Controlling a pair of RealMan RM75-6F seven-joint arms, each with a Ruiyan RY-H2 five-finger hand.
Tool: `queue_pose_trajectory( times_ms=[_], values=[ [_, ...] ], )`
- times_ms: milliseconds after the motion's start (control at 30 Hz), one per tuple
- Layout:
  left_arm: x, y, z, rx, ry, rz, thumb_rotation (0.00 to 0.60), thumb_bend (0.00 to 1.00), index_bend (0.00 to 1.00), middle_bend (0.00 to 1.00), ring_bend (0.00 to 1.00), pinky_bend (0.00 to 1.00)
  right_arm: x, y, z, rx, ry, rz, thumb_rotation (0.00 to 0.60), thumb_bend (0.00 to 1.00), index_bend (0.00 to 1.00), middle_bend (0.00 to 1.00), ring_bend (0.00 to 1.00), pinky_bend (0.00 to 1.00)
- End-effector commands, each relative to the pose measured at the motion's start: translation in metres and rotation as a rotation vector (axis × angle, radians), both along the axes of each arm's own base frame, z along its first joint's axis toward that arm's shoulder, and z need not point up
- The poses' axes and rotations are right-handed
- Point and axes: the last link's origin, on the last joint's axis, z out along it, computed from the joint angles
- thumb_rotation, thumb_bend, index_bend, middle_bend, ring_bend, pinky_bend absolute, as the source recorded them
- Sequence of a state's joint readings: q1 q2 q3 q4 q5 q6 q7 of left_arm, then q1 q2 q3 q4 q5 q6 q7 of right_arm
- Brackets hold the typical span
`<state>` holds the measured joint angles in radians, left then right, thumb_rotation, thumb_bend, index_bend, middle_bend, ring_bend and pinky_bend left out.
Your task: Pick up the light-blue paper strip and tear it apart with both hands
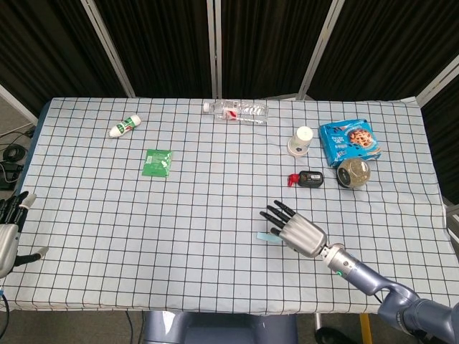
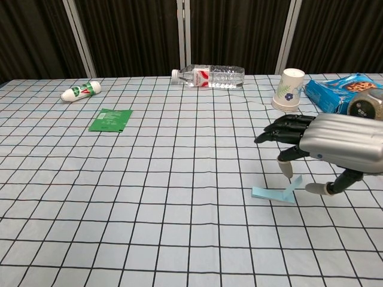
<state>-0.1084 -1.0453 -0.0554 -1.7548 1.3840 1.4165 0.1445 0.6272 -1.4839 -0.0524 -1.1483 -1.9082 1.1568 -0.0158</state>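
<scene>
The light-blue paper strip [image 2: 277,193] lies on the checked tablecloth with its right end bent upward; in the head view the strip [image 1: 266,236] peeks out left of the hand. My right hand [image 2: 326,146] hovers just above that raised end, fingers spread and pointing left, one fingertip close to the paper's tip; nothing is held. From above, the right hand [image 1: 296,231] leaves most of the strip in view. My left hand [image 1: 8,226] hangs open off the table's left edge, far from the strip.
At the back right stand a paper cup [image 2: 289,88], a blue cookie bag [image 1: 349,140] and a round jar [image 1: 353,173]. A small black and red object [image 1: 306,178] lies near them. A water bottle [image 2: 209,76], a green packet [image 2: 111,119] and a white tube [image 2: 79,91] sit further left.
</scene>
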Motion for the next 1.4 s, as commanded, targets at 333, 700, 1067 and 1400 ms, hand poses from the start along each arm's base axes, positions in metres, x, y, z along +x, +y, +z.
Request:
queue_pose_trajectory(
  times_ms=[333,700,1067,1400],
  values=[
    [-0.0003,0.0003,0.0007,0.004,0.0,0.0,0.6,0.0,0.0,0.0,0.0,0.0,-0.0064,-0.0027,-0.0036,-0.01,0.037,0.043,0.6,0.25,0.54,0.09,0.0,0.0],
    [-0.0004,0.001,0.0005,0.004,0.002,0.001,0.6,0.0,0.0,0.0,0.0,0.0,-0.0094,-0.0062,-0.0052,-0.01,0.046,0.031,0.6,0.29,0.55,0.09,0.0,0.0],
    [-0.0008,0.0008,-0.0001,0.004,0.005,0.003,0.6,0.0,0.0,0.0,0.0,0.0,-0.0105,-0.0063,-0.009,0.003,0.003,-0.01,0.6,0.36,0.61,0.1,0.0,0.0],
    [-0.0022,0.0021,-0.0023,-0.003,0.009,0.009,0.6,0.0,0.0,0.0,0.0,0.0,-0.0048,-0.009,-0.0062,0.041,-0.115,-0.114,0.6,0.4,0.72,0.11,0.0,0.0]
  ],
)
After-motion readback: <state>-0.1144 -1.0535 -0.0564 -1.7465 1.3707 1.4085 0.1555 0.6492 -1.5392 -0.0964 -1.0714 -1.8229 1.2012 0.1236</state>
